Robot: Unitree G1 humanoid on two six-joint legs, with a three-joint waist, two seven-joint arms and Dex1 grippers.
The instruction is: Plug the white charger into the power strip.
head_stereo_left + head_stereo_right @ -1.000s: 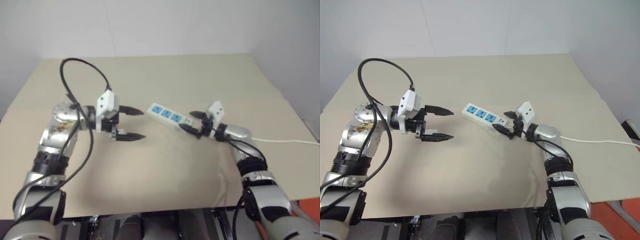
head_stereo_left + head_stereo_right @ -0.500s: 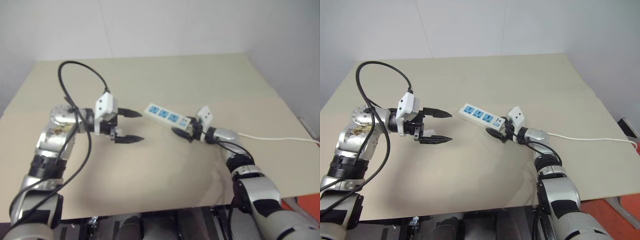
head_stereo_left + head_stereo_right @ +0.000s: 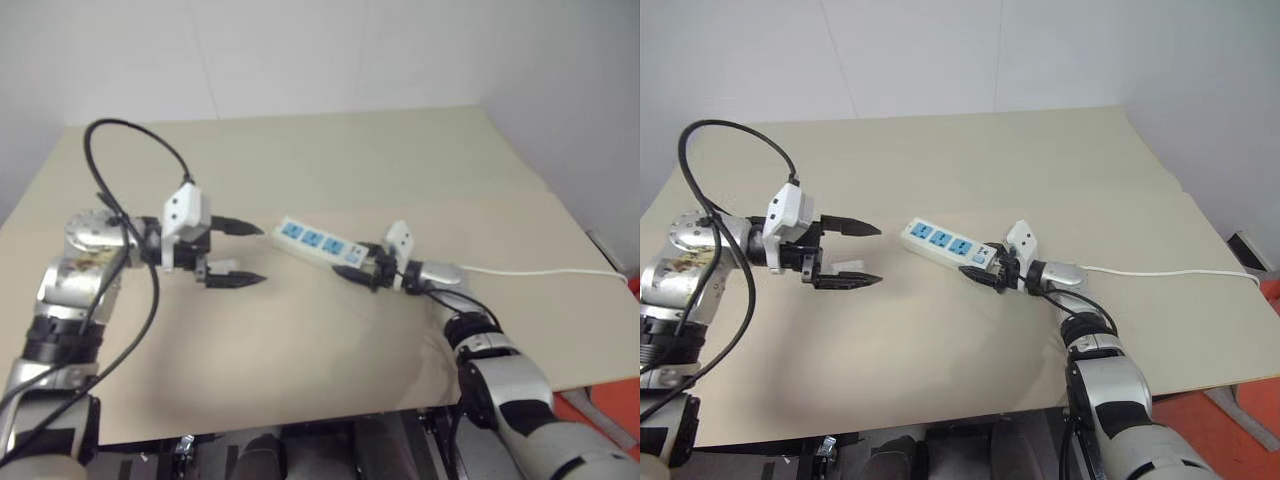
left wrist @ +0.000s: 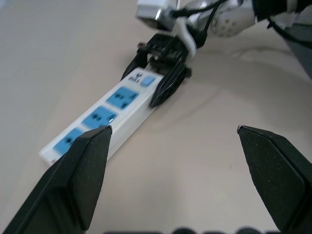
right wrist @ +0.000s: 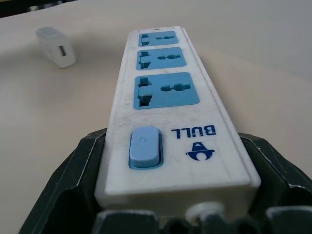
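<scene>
The power strip (image 3: 943, 243), a long white bar with three blue sockets, lies flat on the tan table (image 3: 1040, 160). My right gripper (image 3: 978, 270) is shut on its switch end, a black finger (image 5: 73, 180) pressed to each side by the blue switch. The white charger (image 5: 57, 46) lies on the table beside the strip's far end, showing as a small white block (image 3: 845, 265) just by the lower finger of my left gripper (image 3: 876, 255). That gripper hangs open and empty above the table, pointing at the strip's far end (image 4: 73, 139).
The strip's thin white cord (image 3: 1160, 270) runs right across the table to its right edge. A black cable (image 3: 730, 140) loops above my left arm. A pale wall (image 3: 940, 50) stands behind the table's far edge.
The whole view has swung. My right gripper has slid left with the strip's switch end and turned more in line with it. My left gripper has hardly moved, still open.
</scene>
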